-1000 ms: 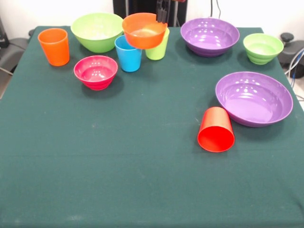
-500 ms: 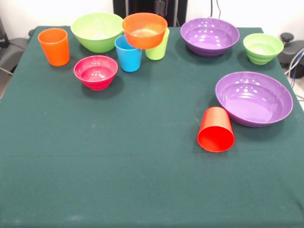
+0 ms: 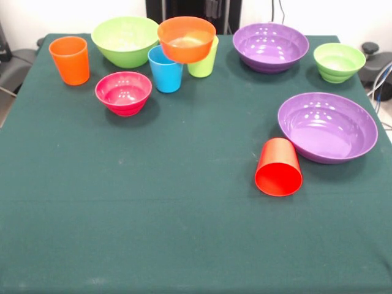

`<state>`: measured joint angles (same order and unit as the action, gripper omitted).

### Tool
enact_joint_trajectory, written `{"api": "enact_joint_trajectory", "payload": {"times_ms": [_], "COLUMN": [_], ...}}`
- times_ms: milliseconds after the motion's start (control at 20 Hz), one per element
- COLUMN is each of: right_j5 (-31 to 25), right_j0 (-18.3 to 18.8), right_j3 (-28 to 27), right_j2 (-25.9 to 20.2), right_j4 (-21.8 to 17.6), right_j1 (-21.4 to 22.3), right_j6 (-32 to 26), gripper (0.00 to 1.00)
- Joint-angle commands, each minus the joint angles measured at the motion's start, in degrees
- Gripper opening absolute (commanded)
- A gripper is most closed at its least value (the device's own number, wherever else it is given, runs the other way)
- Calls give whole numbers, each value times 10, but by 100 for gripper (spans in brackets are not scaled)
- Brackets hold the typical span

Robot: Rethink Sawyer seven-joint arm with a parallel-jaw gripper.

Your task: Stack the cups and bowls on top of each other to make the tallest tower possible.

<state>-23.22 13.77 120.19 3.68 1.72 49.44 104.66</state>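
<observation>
Right now the glossy orange plastic bowl (image 3: 186,39) sits high, apparently perched on the lime green plastic tumbler (image 3: 205,60) at the back of the green-clothed counter (image 3: 153,214), with the sky blue plastic tumbler (image 3: 165,69) just in front of it. The hand (image 3: 212,8) shows only as dark tips at the top edge, clear of the bowl; whether it is open or closed cannot be told.

Still loose are the large lime green plastic bowl (image 3: 125,40), the small pink plastic bowl (image 3: 123,92), the orange plastic tumbler (image 3: 70,59), the two purple plastic bowls (image 3: 271,46) (image 3: 327,126), the small green plastic bowl (image 3: 339,62) and the red plastic tumbler (image 3: 278,167), which lies on its side.

To build on well, I judge the next piece should be light and narrow. Lower it centred, straight down, and release gently, since the perched bowl could tip.
</observation>
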Motion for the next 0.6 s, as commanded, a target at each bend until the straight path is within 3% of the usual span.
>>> {"api": "enact_joint_trajectory", "payload": {"times_ms": [50, 600], "right_j5": [-78, -102], "right_j0": [-11, -23], "right_j3": [-22, -22], "right_j2": [-46, -41], "right_j4": [20, 25], "right_j1": [-3, 15], "right_j6": [65, 73], "gripper": [0, 0]}}
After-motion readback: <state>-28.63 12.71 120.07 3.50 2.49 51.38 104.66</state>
